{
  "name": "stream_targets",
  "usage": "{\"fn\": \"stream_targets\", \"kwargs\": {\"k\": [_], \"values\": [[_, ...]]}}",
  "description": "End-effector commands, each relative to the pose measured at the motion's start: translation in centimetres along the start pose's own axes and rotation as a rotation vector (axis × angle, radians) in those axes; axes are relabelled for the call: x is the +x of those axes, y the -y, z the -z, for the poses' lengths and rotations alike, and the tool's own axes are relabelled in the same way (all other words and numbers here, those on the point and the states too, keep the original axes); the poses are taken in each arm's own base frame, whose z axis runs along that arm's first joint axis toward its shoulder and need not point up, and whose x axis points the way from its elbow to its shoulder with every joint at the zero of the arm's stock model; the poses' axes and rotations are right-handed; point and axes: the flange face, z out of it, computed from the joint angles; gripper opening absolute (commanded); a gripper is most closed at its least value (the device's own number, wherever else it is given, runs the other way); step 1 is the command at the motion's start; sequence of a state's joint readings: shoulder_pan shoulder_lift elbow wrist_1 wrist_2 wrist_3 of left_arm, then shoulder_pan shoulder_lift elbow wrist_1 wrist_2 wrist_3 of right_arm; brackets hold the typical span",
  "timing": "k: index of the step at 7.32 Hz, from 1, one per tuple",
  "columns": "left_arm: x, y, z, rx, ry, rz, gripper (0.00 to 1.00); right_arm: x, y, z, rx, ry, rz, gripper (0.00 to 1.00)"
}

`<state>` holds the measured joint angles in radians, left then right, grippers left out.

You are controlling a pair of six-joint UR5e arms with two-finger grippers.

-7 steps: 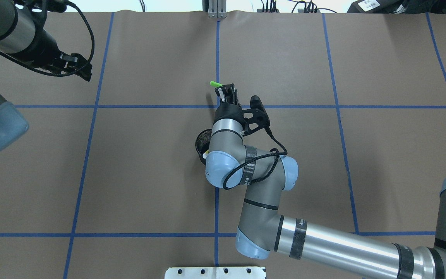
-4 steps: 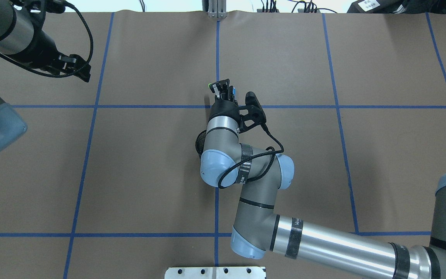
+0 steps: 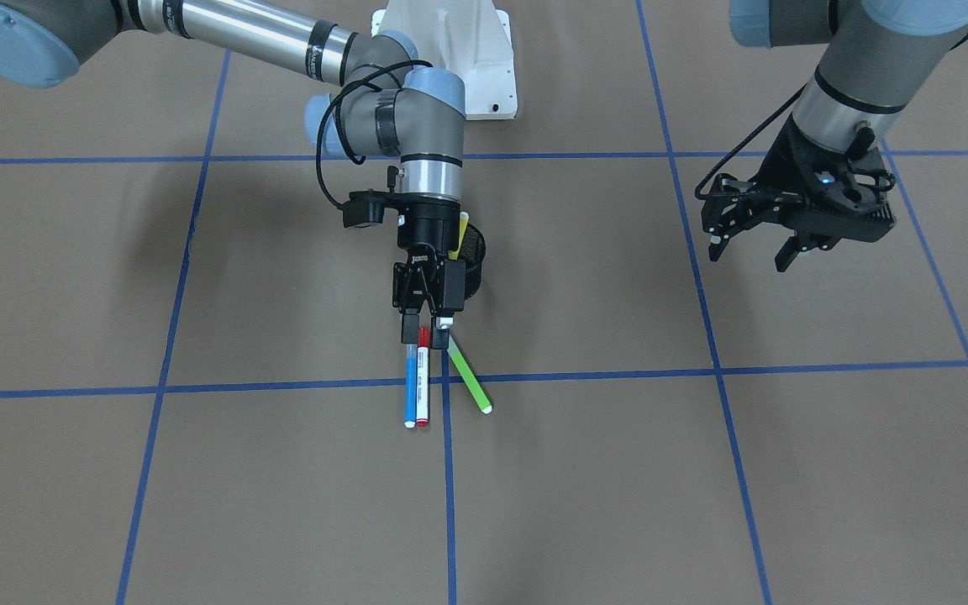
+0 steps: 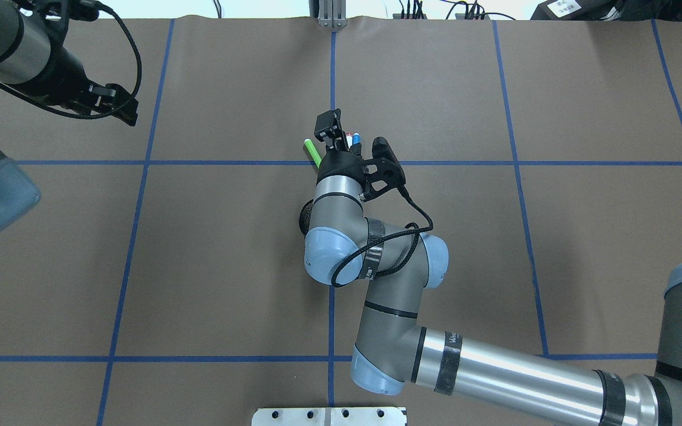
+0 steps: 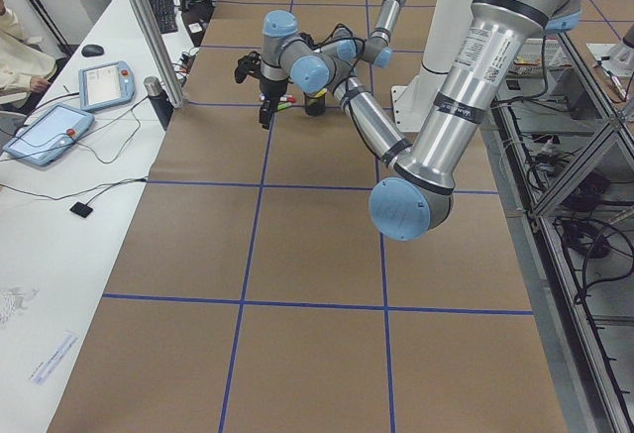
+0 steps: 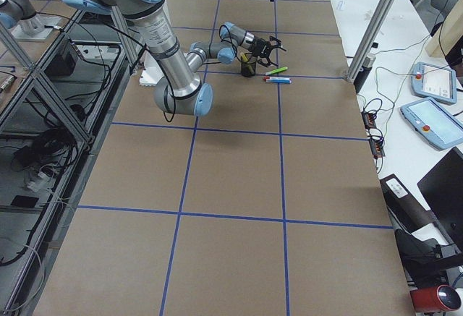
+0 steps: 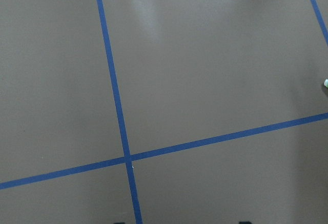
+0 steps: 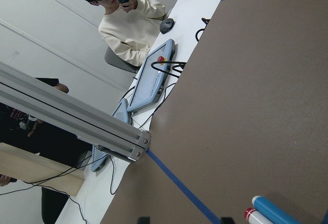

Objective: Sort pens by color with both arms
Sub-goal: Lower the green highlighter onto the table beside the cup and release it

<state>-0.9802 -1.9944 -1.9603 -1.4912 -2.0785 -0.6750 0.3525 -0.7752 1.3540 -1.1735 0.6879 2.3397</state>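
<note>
Front view: your right gripper (image 3: 426, 334), jaws apart, hangs over the ends of the blue pen (image 3: 410, 395), red-capped pen (image 3: 423, 388) and green pen (image 3: 469, 380) mid-tabletop, with the mesh cup (image 3: 476, 252) just behind. Left gripper (image 3: 751, 248), jaws wide, is well apart. Overhead: the right arm (image 4: 341, 198) covers most of that cup.

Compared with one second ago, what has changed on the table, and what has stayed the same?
The right gripper shifted slightly toward the robot's left and let go of the light green pen. That pen now lies slanted on the table beside the red-capped pen and the blue pen. Unchanged: the left gripper hovers open far off, and the mesh cup keeps its place.
</note>
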Motion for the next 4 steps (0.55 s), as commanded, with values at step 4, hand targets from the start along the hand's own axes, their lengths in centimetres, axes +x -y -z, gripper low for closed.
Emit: {"fn": "stream_targets", "kwargs": {"k": [4], "values": [[0.5, 0.3, 0.5, 0.004, -0.002, 0.017, 0.8, 0.4, 1.5, -1.6, -0.218, -0.071, 0.343, 0.99]]}}
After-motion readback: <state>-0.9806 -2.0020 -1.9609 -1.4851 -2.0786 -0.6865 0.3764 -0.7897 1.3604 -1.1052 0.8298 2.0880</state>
